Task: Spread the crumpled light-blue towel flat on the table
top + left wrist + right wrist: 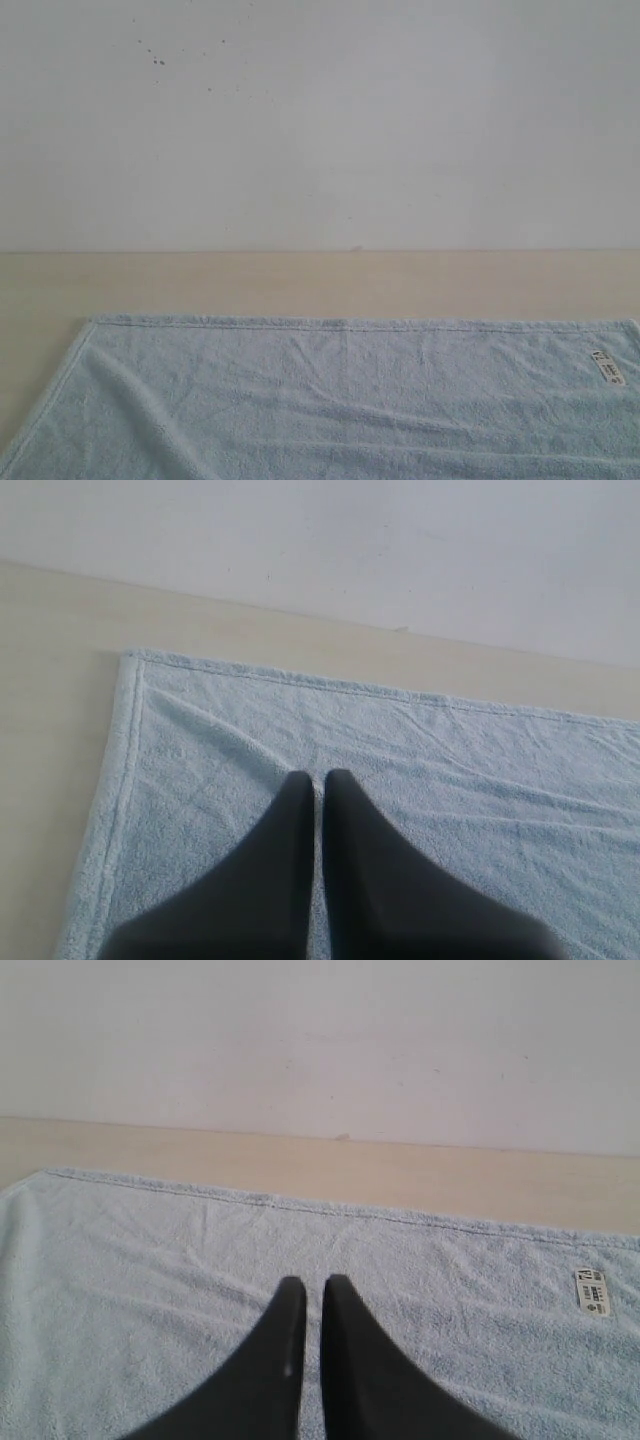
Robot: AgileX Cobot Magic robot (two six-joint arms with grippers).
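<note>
Exterior view, towel (pixel 350 400) cut off at lower edge on table (pixel 300 285), left hand (pixel 320 777) closed, right hand (pixel 313 1282) closed

1 towel (pixel 350 400), 1 table (pixel 300 285), 1 label (pixel 607 367), 2 end effectors (pixel 318 778) (pixel 313 1282)

A plain white-grey wall (pixel 320 120) fills the upper half of the exterior view, matte and under soft, even light, slightly dimmer toward the corners. Toward its upper left sits a loose scatter of small dark specks (pixel 157 61). The wall comes straight down to the far edge of the beige-cream table (pixel 300 280), meeting it in one level line, and a tiny dark mark (pixel 356 248) lies on that line near the middle
</note>
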